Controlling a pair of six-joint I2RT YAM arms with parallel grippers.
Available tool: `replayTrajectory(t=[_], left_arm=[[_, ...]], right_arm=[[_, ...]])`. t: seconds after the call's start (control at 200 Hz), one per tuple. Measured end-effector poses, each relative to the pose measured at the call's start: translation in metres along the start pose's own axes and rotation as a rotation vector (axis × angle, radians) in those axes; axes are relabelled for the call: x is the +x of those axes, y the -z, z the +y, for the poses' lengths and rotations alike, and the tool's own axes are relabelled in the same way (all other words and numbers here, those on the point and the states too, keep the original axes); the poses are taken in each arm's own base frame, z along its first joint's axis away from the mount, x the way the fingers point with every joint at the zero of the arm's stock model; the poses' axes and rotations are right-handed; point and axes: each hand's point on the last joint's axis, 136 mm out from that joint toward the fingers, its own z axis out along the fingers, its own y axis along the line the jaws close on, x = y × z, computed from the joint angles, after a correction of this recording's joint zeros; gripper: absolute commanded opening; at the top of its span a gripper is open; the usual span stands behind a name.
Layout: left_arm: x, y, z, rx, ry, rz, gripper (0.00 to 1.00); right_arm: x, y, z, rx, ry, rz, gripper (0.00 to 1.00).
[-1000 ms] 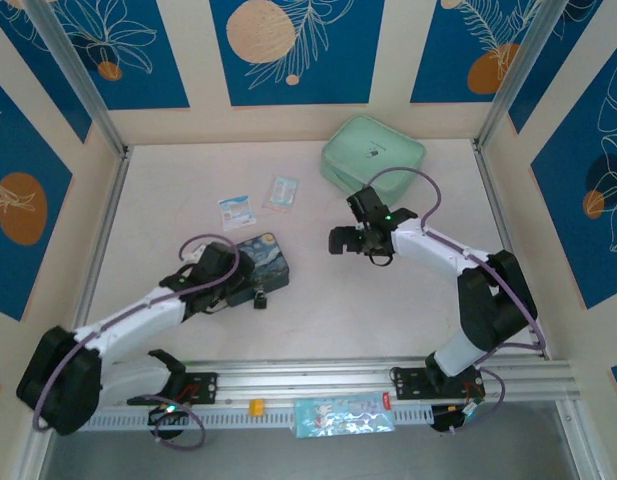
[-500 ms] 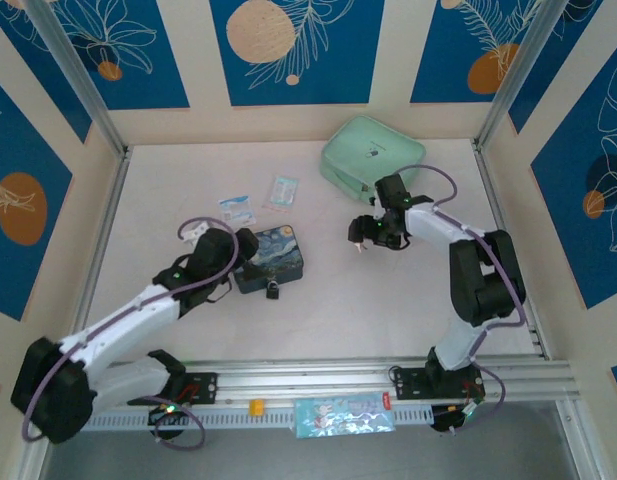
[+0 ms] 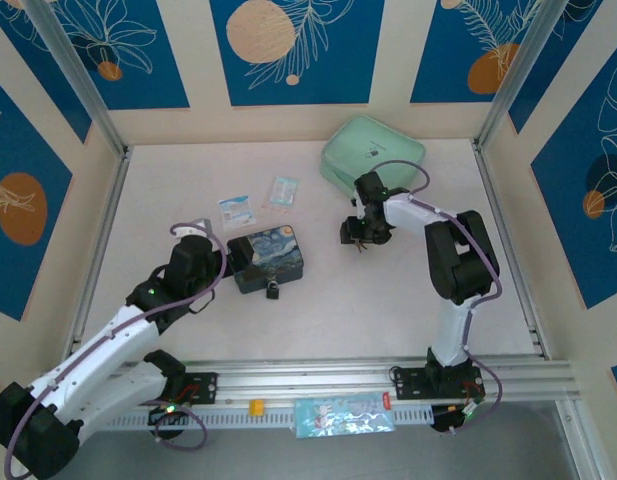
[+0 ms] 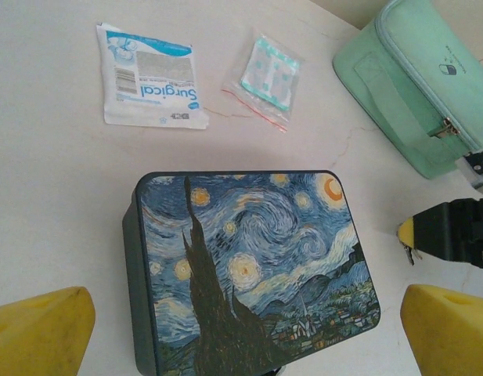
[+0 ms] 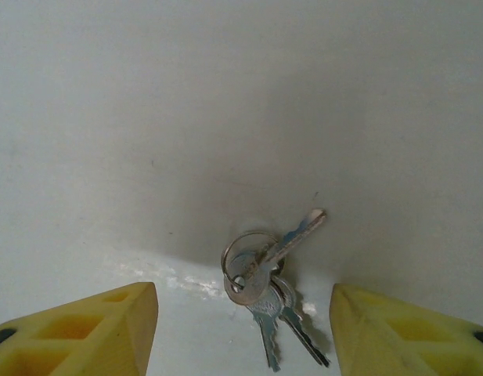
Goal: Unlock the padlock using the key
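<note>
While I line up the pick, the right gripper point(image 5: 243, 333) hangs low over the table point(image 5: 225, 94) with its yellow fingers point(image 5: 92, 333) a little over half open and nothing between them. The key point(image 5: 264, 270) lies flat on the table just ahead of the fingertips, roughly centred btwn the two finger lines. It's a small bunch on a ring. One blade runs diagonally away from the tool and to its right, and the other two point back toward the wrist. No single long axis, so I reckon the ring and heads in the middle are the safest spot to close on.

The right arm is clearly the nearer one for the key. The left gripper point(image 4: 241, 333) is spread, holding nothing, w/ the tin box point(image 4: 249, 258) lying under the gap btwn its fingers. The padlock point(image 3: 273, 290) sits touching the tin box's edge on the side toward the arm bases, close to the left tool and well apart from the right one.

Next move, as I judge it: straight down and slightly fwd, then close. Risk is the thin metal skating on the smooth top, or pinching one blade only and letting the rest dangle. From the wrist view I can't tell how high the tips are above the surface.
</note>
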Motion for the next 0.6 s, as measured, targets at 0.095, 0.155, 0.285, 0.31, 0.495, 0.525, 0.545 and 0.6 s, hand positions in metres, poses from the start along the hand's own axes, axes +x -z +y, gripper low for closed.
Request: replayTrajectory(t=[0.095,0.155,0.285,0.31,0.495,0.525,0.545,0.6], left_arm=[[-0.0002,-0.0007,-0.0016,0.007,0.002,0.0,1.0],[-0.0001,-0.0024,-0.0029,0.011,0.003,0.002,1.0],[0.0017,-0.0039,-0.0031,0.011,0.005,0.011,1.0],[0.0016,-0.0039,-0.0033,0.012,0.006,0.01,1.0],[-0.0002,-0.0016,-0.0044,0.03,0.041,-0.007,1.0],[0.0002,-0.0011,-0.0039,0.032,0.046,-0.01,1.0],[0.0005,-0.0009,-0.0036,0.032,0.051,-0.01,1.0],[0.0012,-0.0008,-0.0029,0.034,0.061,-0.011,1.0]], right_arm=[[0.0039,-0.0031,-0.0007,0.031,0.015,0.013,0.53],[0.0036,-0.0037,-0.0005,0.049,0.022,0.015,0.49],[0.0033,-0.0051,-0.0007,0.072,0.031,0.013,0.39],[0.0033,-0.0053,-0.0014,0.08,0.03,0.014,0.38],[0.0031,-0.007,-0.005,0.138,0.043,0.029,0.27],[0.0031,-0.0071,-0.0061,0.146,0.042,0.029,0.26],[0.003,-0.0069,-0.0068,0.151,0.037,0.029,0.25],[0.003,-0.0065,-0.0075,0.155,0.037,0.029,0.23]])
